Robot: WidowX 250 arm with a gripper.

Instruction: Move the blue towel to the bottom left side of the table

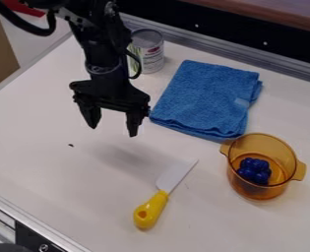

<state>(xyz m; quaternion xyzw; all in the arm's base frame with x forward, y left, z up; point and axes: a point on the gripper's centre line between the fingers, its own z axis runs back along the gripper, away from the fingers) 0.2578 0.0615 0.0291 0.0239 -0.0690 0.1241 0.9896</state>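
Just beside the claw (112, 131) lies the blue towel (206, 98).

A hand could pass low over the white tabletop (39, 152) between the gripper (112, 131) and the view's lower left edge, where 1 small dark speck lies. The yellow-handled knife (152, 206) lies in the way toward the bottom of the view, the 2-handled amber pot (254, 192) blocks the right, and the upright can (152, 49) stands just beside the arm.
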